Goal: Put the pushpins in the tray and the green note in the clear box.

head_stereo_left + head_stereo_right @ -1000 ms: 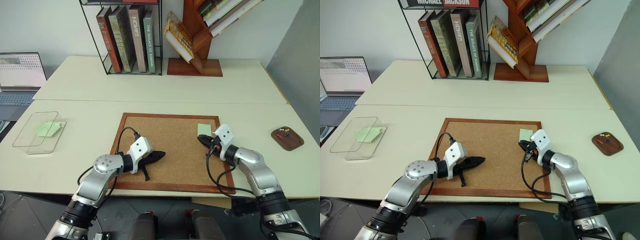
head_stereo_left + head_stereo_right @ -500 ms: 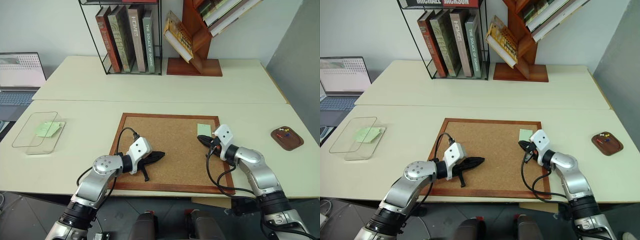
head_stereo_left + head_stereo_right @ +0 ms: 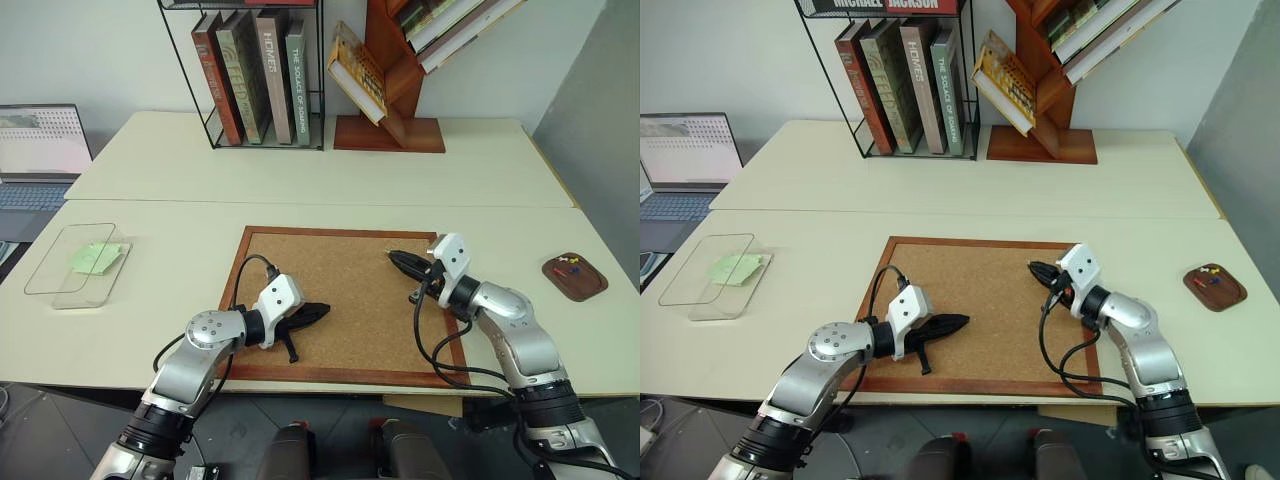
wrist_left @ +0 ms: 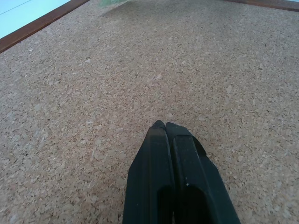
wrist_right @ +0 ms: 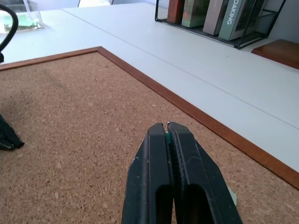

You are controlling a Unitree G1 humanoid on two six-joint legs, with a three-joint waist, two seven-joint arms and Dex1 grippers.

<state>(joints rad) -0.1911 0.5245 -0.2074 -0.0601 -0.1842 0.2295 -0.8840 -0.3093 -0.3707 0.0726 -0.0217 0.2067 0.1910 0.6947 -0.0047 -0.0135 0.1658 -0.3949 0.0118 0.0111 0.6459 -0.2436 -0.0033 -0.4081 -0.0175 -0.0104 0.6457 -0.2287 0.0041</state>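
Observation:
My right gripper (image 3: 393, 257) hovers level over the corkboard's (image 3: 340, 300) far right corner, shut on a tiny green pushpin (image 5: 167, 136) pinched between its tips. The gripper covers the green note in the eye views; a pale sliver (image 5: 232, 198) of the note shows beside its fingers only in the right wrist view. My left gripper (image 3: 325, 309) rests shut and empty over the board's near left part. The dark brown tray (image 3: 585, 287) sits at the table's right edge with small pins (image 3: 570, 263) in it. The clear box (image 3: 60, 283) stands at the far left.
A brighter lime-green sheet (image 3: 97, 257) lies inside the clear box. At the back of the table are a wire rack of books (image 3: 262, 75) and a wooden book stand (image 3: 395, 90). A laptop (image 3: 40, 150) sits at the far left.
My right gripper has lifted off the board with the green pushpin and now hides the note in the eye views. The left arm has stayed still.

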